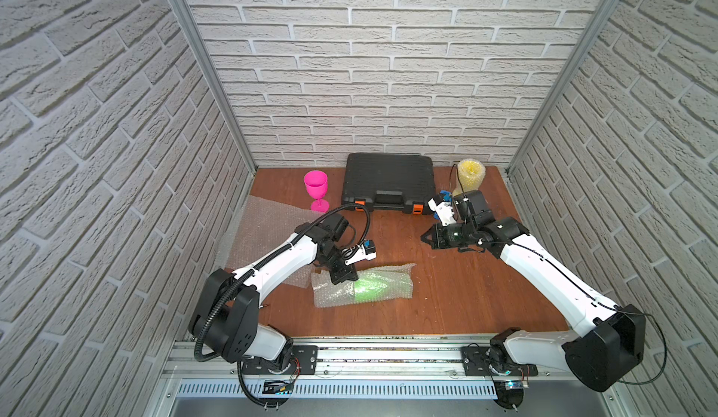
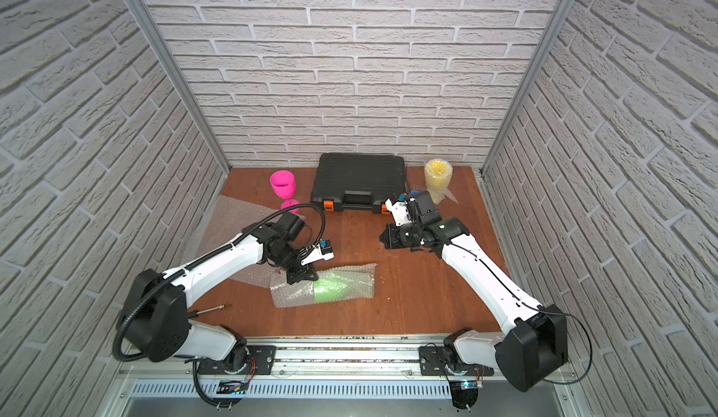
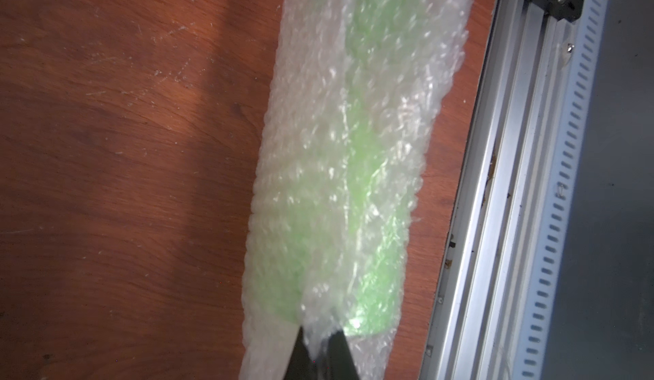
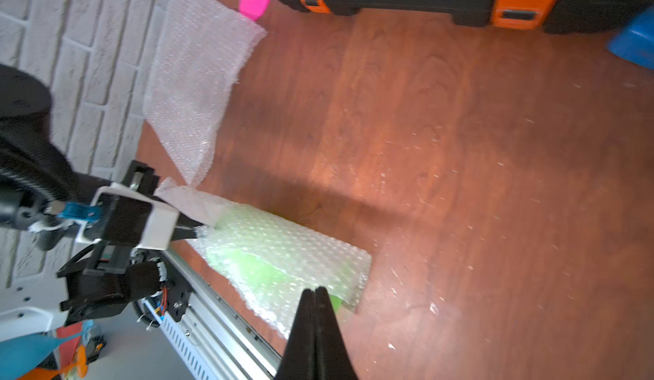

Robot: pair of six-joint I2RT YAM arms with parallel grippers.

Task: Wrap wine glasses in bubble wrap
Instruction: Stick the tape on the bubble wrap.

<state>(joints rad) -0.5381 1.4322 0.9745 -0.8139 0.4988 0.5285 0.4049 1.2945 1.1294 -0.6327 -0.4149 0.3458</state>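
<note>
While pinching a fold of the clear, crinkly bubble wrap sheet point(image 3: 354, 130) with the closed left hand point(image 3: 318, 339), holding it rolled around the lime green plastic goblet point(image 1: 367, 288), lying on its side near the front edge of the red-brown wooden tabletop point(image 1: 466, 287). Hovering well apart with the right hand point(image 4: 314, 289), jaws pressed together, gripping nothing. Standing upright at the back left, hot pink plastic goblet point(image 1: 316, 185); at the back right, yellow goblet point(image 1: 468, 168) in its own bubble wrapping point(image 1: 478, 185).
</note>
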